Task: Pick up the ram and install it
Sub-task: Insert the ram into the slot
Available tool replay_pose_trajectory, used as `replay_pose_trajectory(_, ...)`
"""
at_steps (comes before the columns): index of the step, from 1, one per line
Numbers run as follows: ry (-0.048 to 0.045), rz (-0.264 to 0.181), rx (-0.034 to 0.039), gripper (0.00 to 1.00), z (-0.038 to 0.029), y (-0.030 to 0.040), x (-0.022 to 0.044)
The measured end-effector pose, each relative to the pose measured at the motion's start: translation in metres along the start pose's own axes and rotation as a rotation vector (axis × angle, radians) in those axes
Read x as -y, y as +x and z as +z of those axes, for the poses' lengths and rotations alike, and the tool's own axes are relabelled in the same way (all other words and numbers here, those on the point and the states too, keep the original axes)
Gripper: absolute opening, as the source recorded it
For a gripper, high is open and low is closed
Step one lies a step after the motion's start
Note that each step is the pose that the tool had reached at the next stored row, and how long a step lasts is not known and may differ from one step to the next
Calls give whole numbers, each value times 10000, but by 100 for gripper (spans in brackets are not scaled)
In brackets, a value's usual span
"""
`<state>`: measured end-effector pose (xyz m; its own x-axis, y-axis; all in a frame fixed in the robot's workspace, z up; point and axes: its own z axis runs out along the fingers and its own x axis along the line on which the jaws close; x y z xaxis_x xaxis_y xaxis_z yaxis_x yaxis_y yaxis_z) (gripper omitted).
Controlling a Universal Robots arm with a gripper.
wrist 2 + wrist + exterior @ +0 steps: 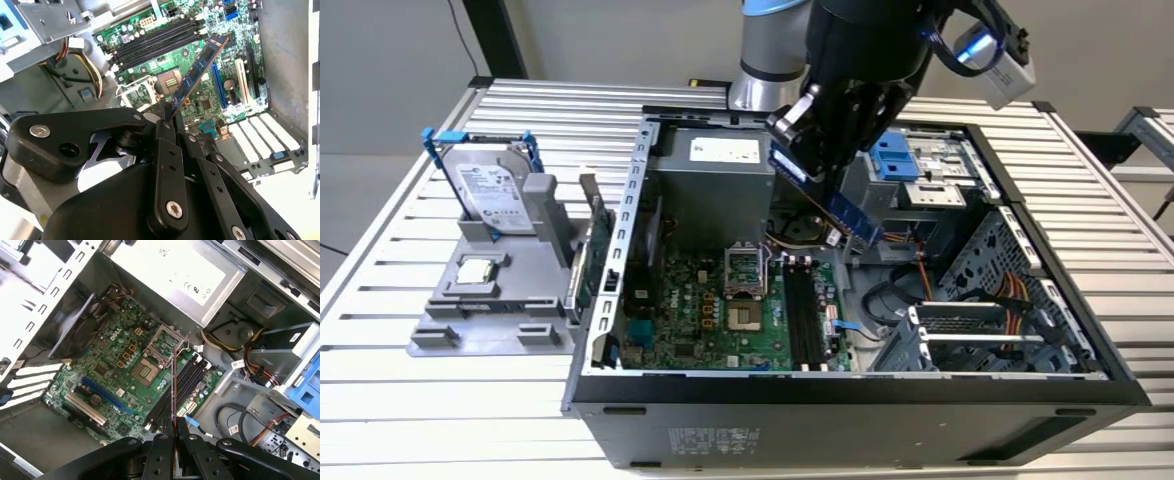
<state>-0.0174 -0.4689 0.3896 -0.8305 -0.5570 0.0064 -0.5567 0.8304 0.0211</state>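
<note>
Ram, pinched near its middle in the jaws, points its long axis crosswise to the gripper.

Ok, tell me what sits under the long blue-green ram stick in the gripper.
Under the long blue-green ram stick, held in the black gripper, lies the green motherboard with its long black memory slots. The stick covers a narrow strip of board.

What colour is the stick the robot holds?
The thin ram stick is blue, clearest in the second wrist view.
</note>
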Motion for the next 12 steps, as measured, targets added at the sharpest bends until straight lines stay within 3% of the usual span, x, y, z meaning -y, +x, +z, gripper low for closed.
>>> replay_pose_trajectory(12,11,1405,14,0,-1,-1,1)
